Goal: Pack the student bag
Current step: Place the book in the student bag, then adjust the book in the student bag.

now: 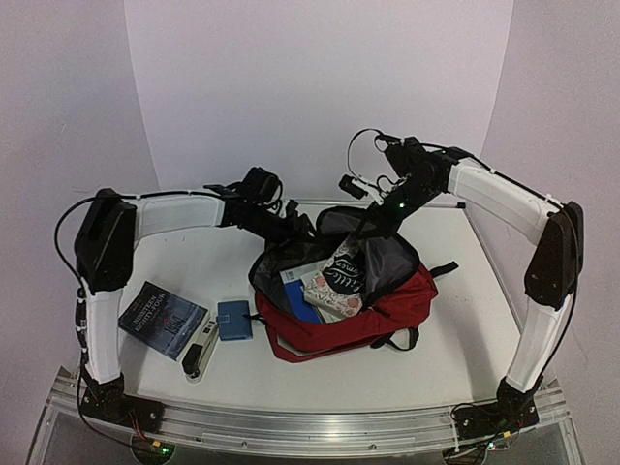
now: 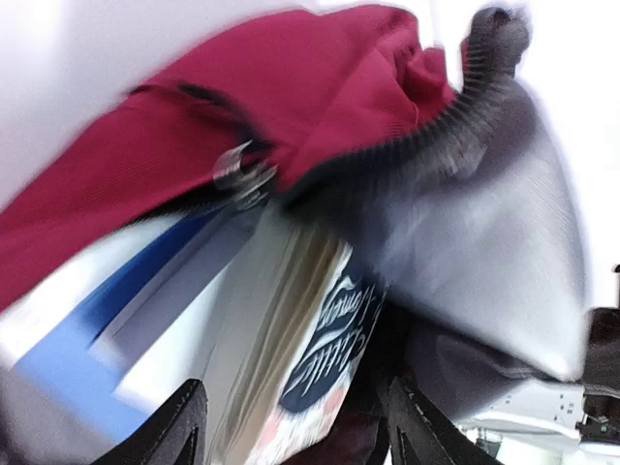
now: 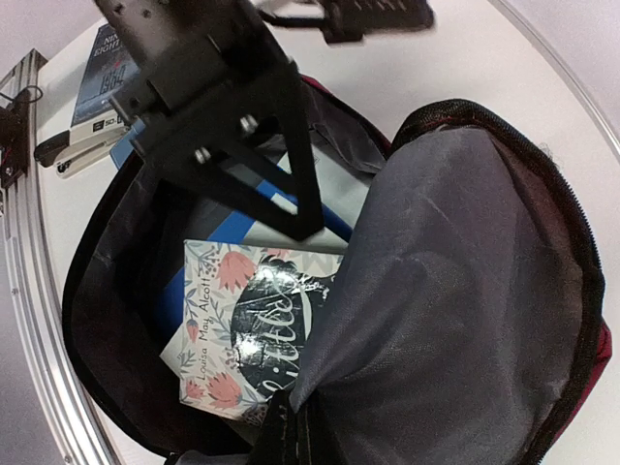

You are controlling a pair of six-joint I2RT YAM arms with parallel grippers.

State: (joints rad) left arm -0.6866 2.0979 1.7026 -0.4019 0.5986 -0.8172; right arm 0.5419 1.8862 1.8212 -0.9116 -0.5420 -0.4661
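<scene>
Slumped dark red fabric student bag (image 1: pixel 387 305), smooth grey lining (image 3: pixel 455 271), floral paperback (image 3: pixel 247 329) inside bag, left hand (image 2: pixel 295 383) spread wide over paperback, right hand (image 1: pixel 392 205) pinching bag.

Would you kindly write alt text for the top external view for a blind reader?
A dark red backpack lies open on a table, a floral book inside, the left arm and right arm reaching its far rim. A dark book, blue box and stapler lie to its left.
</scene>
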